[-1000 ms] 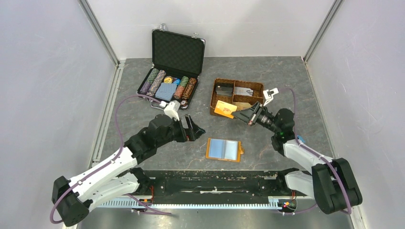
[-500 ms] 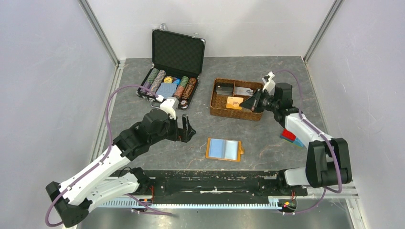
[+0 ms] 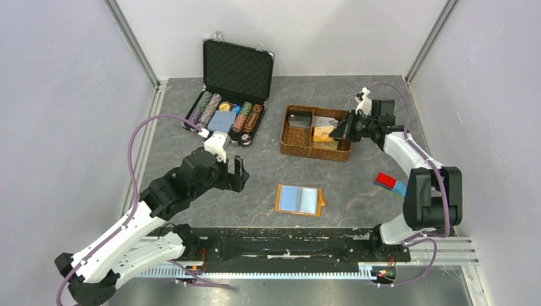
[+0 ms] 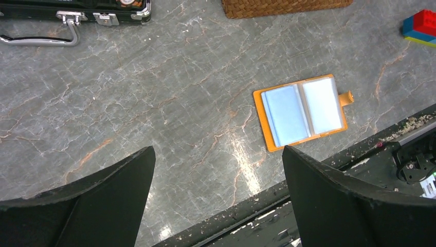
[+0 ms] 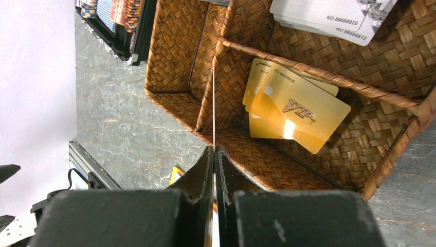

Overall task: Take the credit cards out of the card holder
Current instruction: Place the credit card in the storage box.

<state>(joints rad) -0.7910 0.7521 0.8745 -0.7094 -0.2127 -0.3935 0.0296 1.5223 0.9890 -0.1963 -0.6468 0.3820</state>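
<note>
The card holder (image 3: 298,199) lies open and flat on the table near the front, orange with pale blue sleeves; it also shows in the left wrist view (image 4: 302,110). My right gripper (image 3: 342,132) is over the right front compartment of the woven basket (image 3: 312,153). It (image 5: 214,148) is shut on a credit card (image 5: 214,92), seen edge-on as a thin pale line. Gold credit cards (image 5: 293,110) lie in that compartment below. My left gripper (image 3: 238,174) is open and empty, left of the card holder and above the table (image 4: 217,154).
An open black case (image 3: 237,70) with poker chips and a blue stack of playing cards (image 3: 221,121) stands at the back. White cards (image 5: 334,15) lie in the basket's far compartment. A red-and-blue block (image 3: 389,183) sits at the right.
My right gripper carried the orange-yellow card from in front of the basket's left corner to over its right front compartment. My left arm drew back to the left.
</note>
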